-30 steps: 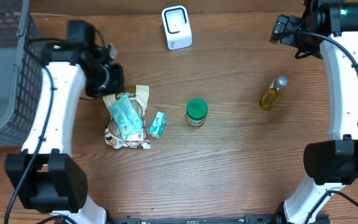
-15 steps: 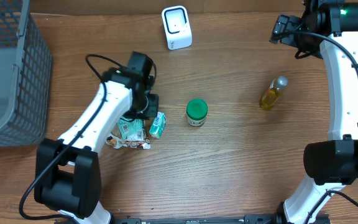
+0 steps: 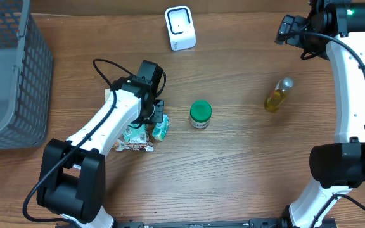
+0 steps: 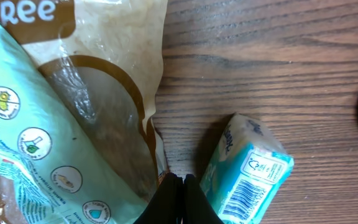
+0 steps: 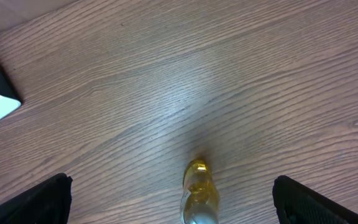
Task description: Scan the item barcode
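One teal box (image 3: 161, 126), not yet scanned, lies on the counter (image 3: 246, 171) overhead beside the left gripper (image 3: 154, 115), well apart from the scanner (image 3: 180, 28). Left wrist: jaws shut, empty, just beside it. Right wrist: right gripper (image 5: 169, 186) jaws wide, empty

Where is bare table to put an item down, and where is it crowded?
Free: the wood between green-lidded jar and yellow bottle, and the near strip below both. Crowded: around the pouches and teal box, by the left gripper.
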Available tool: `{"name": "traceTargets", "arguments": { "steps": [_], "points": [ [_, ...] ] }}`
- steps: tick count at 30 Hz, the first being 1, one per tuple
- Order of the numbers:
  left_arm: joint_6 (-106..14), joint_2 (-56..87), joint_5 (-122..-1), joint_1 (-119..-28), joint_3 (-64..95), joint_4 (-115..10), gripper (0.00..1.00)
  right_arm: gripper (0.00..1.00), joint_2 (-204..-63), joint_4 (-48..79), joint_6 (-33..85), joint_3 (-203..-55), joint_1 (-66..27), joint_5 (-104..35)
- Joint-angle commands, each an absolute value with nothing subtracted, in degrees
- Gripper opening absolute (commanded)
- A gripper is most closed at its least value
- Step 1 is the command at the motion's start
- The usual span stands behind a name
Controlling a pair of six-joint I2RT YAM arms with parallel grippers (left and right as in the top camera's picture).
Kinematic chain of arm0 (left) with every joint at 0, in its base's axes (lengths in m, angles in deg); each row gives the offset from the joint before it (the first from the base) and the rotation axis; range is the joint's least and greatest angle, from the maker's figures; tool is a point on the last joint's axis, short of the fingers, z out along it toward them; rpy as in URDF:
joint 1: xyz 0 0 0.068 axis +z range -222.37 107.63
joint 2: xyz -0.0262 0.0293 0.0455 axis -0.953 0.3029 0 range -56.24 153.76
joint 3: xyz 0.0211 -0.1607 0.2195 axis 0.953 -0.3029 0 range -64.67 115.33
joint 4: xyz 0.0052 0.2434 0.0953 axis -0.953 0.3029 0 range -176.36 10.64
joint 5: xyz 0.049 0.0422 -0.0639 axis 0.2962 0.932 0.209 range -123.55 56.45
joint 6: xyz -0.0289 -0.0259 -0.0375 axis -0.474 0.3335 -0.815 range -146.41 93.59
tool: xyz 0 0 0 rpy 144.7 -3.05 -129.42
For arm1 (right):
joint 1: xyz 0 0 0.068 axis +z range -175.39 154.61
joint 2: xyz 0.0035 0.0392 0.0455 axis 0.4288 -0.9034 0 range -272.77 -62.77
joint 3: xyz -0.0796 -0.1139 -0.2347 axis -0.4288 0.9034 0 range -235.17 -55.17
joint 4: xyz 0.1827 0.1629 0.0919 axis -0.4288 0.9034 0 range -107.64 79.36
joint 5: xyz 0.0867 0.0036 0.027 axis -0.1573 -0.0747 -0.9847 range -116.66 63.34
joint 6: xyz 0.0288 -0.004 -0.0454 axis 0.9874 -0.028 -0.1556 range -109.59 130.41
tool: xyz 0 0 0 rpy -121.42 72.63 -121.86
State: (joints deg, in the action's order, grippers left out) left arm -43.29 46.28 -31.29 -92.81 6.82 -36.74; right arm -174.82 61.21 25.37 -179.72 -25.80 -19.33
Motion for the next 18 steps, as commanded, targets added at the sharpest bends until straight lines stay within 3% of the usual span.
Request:
{"name": "traceTargets", "arguments": {
  "steps": [1,18],
  "points": [
    [-44.58,45.01,-30.64,-93.82,5.20,-37.57,0.04,1.00,-174.32,60.91,25.37,-180.26,-26.10,-19.26],
    [-43.20,45.67,-33.37,-95.00,4.72,-38.24,0.04,1.00,-174.32,60.91,25.39,-180.26,-26.12,-19.26]
  ]
}}
